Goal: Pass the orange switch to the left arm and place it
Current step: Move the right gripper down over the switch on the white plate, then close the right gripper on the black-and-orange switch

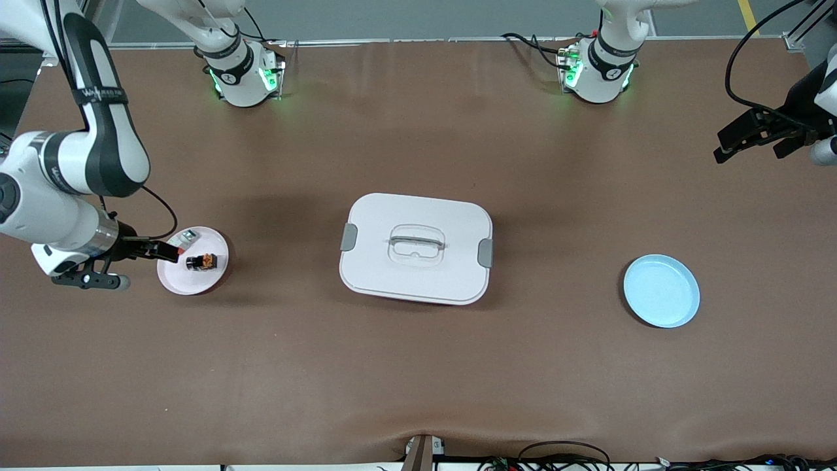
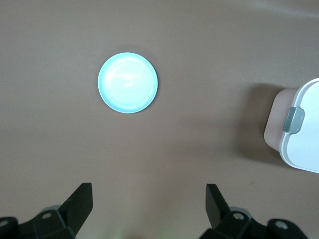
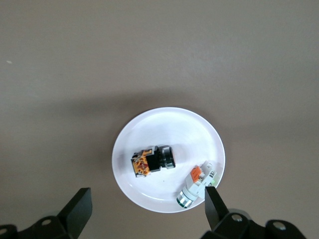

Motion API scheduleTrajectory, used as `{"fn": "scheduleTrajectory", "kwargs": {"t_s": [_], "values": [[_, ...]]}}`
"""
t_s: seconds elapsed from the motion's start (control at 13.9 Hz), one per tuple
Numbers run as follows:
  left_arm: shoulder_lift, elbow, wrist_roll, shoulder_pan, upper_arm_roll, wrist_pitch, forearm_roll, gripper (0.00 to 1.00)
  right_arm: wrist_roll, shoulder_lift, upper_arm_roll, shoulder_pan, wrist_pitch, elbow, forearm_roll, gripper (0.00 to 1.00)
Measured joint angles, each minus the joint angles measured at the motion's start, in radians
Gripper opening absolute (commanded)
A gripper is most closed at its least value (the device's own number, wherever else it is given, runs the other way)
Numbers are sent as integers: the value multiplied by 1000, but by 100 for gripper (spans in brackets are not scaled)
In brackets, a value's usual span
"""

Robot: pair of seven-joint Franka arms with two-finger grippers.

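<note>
The orange switch, a tiny black block with orange-copper parts, lies on its side on a small white plate toward the right arm's end of the table. My right gripper hangs open over that plate's outer edge, holding nothing; the switch lies just past its fingertips. The white lidded box stands at mid-table. My left gripper waits open and empty, high over the left arm's end of the table.
A small white-grey piece with an orange mark shares the white plate, close to one right finger. A light blue plate sits toward the left arm's end. Cables run along the table's front edge.
</note>
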Motion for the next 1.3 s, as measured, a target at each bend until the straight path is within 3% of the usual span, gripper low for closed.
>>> {"fn": "scheduleTrajectory", "kwargs": {"t_s": [0.58, 1.3], "values": [[0, 0, 0, 2, 3, 9, 0, 100, 4, 114, 10, 17, 124, -39, -45, 100], [1, -1, 0, 5, 3, 11, 0, 100, -132, 150, 5, 26, 256, -105, -68, 100]]}}
